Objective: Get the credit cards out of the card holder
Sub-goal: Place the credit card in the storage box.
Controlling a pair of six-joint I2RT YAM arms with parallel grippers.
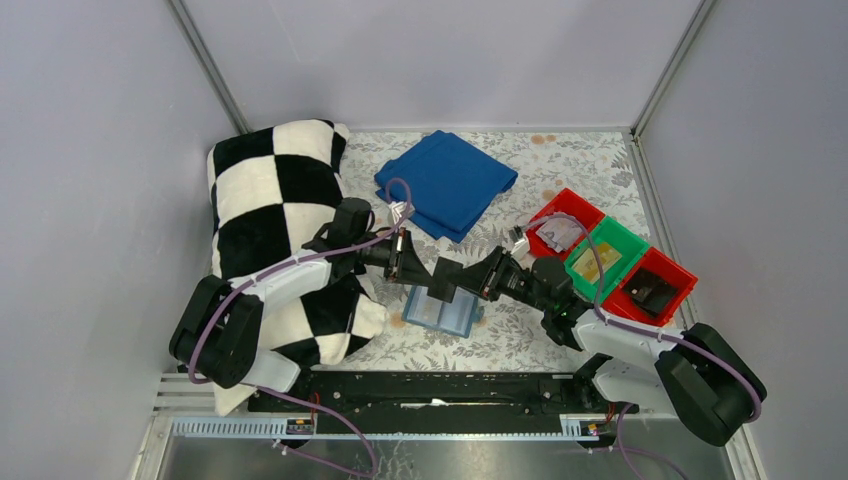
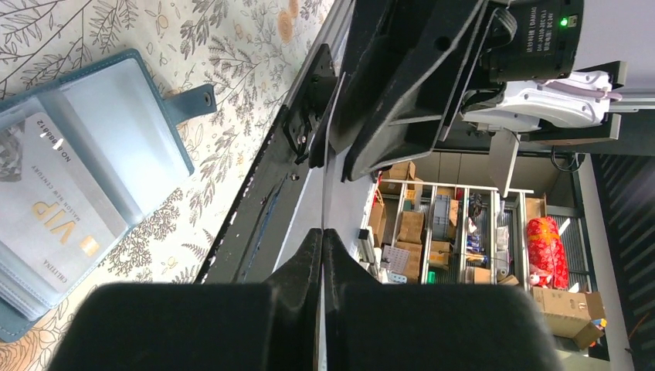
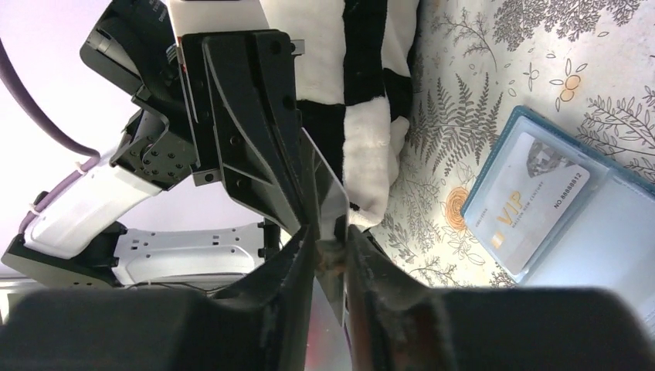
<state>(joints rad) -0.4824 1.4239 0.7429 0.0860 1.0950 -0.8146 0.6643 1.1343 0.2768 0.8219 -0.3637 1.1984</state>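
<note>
The teal card holder (image 1: pixel 440 312) lies open on the floral cloth, below both grippers. A whitish VIP card (image 2: pixel 54 201) sits in its clear sleeve, also seen in the right wrist view (image 3: pixel 533 201). My left gripper (image 1: pixel 432 282) is shut on a thin grey card (image 3: pixel 328 201), held edge-on above the holder. My right gripper (image 1: pixel 472 278) meets it tip to tip. Its jaws stand either side of that card with a narrow gap. In the wrist views the left gripper (image 2: pixel 323 239) and the right gripper (image 3: pixel 328 239) face each other.
A red bin (image 1: pixel 565 225) with a whitish card, a green bin (image 1: pixel 603 258) with a yellowish card and another red bin (image 1: pixel 655 290) stand in a row at the right. A folded blue cloth (image 1: pixel 447 183) lies at the back. A black-and-white checked pillow (image 1: pixel 280 230) lies at the left.
</note>
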